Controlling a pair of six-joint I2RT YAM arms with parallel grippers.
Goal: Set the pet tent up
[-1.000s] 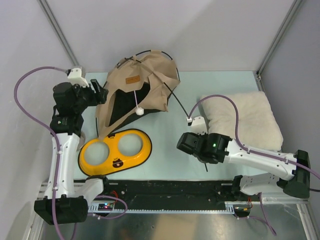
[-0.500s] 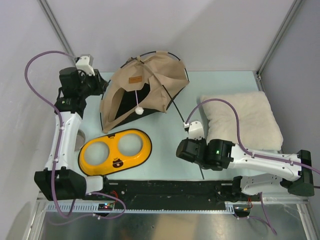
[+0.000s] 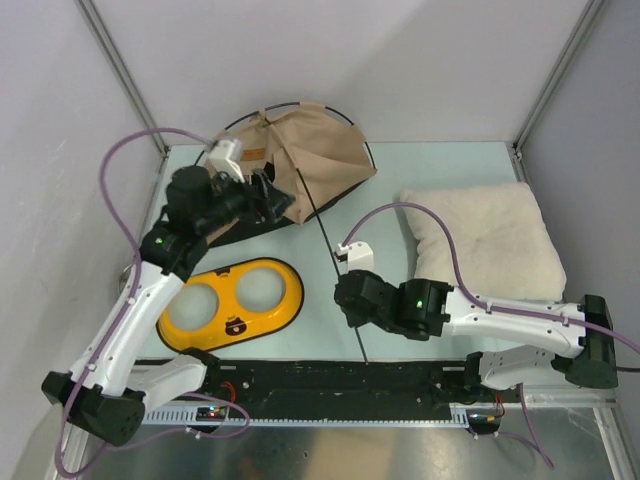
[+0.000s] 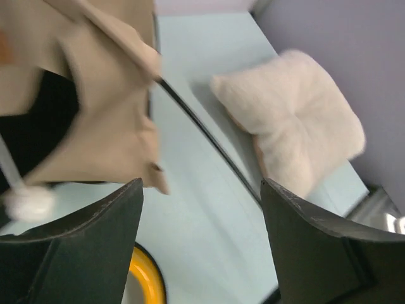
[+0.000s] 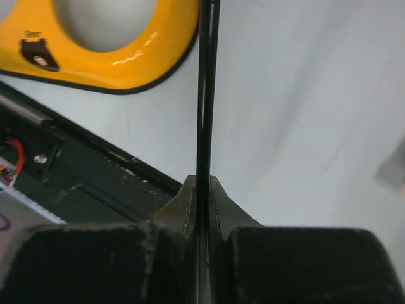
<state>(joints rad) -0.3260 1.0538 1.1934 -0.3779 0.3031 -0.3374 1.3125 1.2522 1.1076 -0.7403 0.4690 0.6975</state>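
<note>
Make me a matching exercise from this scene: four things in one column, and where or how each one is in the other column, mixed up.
Column one:
1. pet tent
2. yellow feeder
3. pillow
4. right gripper

Column two:
A. lying on the right side of the table
B. shut on a thin black tent pole
C. at the far end, left of centre
D. near side, on the left

Pairs: 1-C, 2-D, 3-A, 4-B
</note>
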